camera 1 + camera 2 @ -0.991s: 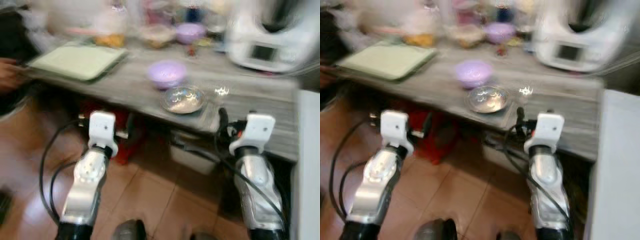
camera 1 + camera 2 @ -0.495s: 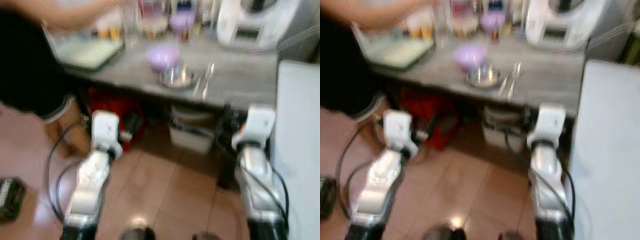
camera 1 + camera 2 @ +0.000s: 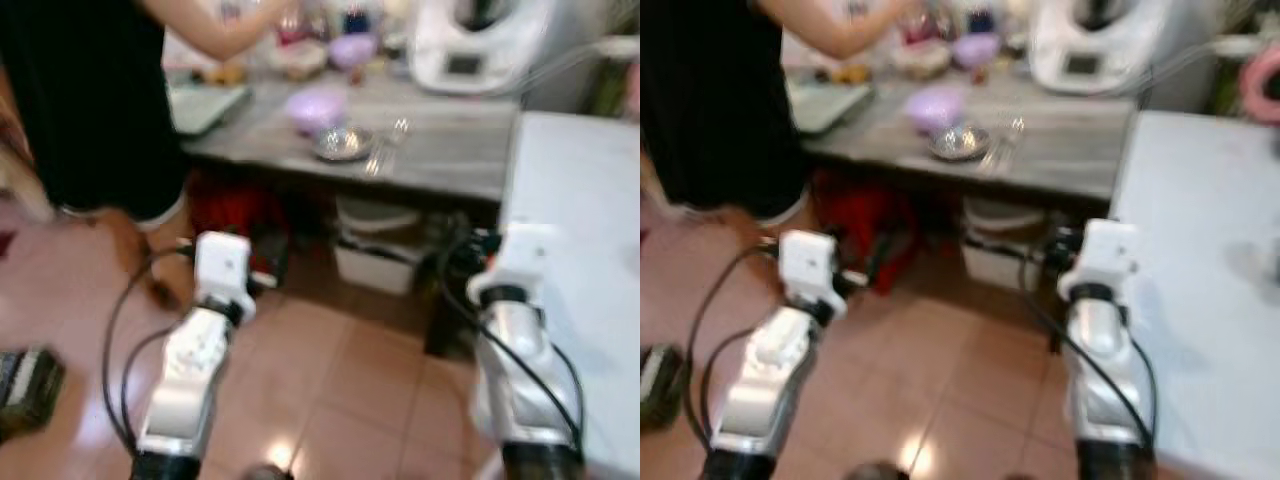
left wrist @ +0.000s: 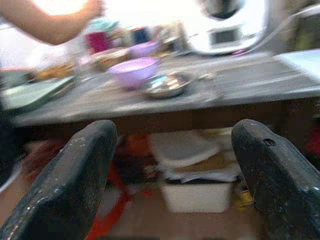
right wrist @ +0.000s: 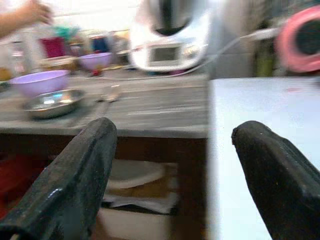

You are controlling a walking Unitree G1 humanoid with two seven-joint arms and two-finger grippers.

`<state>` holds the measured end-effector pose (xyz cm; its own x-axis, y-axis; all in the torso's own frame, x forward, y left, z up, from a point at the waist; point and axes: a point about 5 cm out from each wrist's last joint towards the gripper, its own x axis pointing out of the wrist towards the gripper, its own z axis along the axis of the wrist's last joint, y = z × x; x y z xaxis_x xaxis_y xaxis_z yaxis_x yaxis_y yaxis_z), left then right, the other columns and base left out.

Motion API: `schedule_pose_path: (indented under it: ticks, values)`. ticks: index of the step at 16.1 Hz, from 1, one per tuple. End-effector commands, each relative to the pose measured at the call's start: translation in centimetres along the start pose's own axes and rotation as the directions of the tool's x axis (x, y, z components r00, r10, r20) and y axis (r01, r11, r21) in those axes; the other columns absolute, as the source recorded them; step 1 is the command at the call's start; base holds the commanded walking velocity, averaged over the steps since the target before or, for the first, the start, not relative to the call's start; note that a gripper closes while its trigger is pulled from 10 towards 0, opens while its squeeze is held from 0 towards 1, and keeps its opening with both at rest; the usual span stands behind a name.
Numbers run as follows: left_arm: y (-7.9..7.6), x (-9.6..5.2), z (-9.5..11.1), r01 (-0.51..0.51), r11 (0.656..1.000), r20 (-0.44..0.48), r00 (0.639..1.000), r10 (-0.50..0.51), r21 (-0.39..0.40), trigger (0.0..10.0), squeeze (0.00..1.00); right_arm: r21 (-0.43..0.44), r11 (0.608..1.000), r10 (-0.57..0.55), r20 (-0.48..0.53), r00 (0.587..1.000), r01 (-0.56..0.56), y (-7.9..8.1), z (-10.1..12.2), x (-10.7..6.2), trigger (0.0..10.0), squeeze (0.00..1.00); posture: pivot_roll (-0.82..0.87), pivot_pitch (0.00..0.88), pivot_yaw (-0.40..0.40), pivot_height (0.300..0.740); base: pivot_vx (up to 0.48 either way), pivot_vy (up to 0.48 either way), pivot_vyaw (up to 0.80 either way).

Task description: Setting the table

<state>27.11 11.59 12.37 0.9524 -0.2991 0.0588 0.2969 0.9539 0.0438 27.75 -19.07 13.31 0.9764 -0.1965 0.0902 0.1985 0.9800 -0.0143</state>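
Farther from you now is the tabletop; a person stands beside it. Your left pincer and right pincer are both open, empty.

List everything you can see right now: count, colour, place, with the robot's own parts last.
Counter: one, grey, ahead.
Bowls: two, purple, one near the counter's front, one further back.
Metal bowl: one, silver, just in front of the nearer purple bowl.
Appliance: one, white, back of counter.
Tray: one, pale green, counter's left end.
White table: one, right.
Person: one, in black, left, reaching over the counter.
Left gripper: open, empty.
Right gripper: open, empty.
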Motion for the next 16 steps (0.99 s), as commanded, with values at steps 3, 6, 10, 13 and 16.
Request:
schedule_pose_path:
  ticks: [3,6,10,13,16]
  values:
    - [0.3,-0.1,0.5,0.026,1.0,0.02,0.999,-0.026,-0.01,10.0,0.0,0.02,1.0,0.02,0.002,1.0,-0.02,0.5,0.4,0.2,10.0,0.0,-0.07,0.0,0.077,0.74,0.0,0.0,-0.8]
    - [-0.1,-0.1,0.5,0.046,0.998,0.027,0.999,-0.045,-0.03,10.0,0.0,0.01,1.0,0.024,0.007,1.0,-0.024,0.3,0.7,0.4,10.0,0.0,-0.07,0.0,0.07,0.74,0.0,0.0,-0.8]
    - [-0.3,-0.1,0.5,0.056,0.998,0.029,0.998,-0.055,-0.037,10.0,0.0,0.003,1.0,0.031,0.015,0.999,-0.031,0.2,0.9,0.4,10.0,0.0,-0.08,0.0,0.062,0.74,0.0,-0.43,-0.2]
    - [-0.4,-0.2,0.4,0.059,0.997,0.027,0.998,-0.058,-0.04,10.0,0.0,-0.005,0.999,0.032,0.017,0.999,-0.032,0.1,1.0,0.5,10.0,0.0,-0.08,0.0,0.059,0.74,0.0,-0.465,0.0]
    - [-0.4,-0.3,0.4,0.065,0.997,0.028,0.998,-0.064,-0.046,10.0,0.0,-0.007,0.999,0.032,0.017,0.999,-0.031,0.1,1.0,0.5,10.0,0.0,-0.08,0.0,0.059,0.74,0.0,-0.465,0.0]
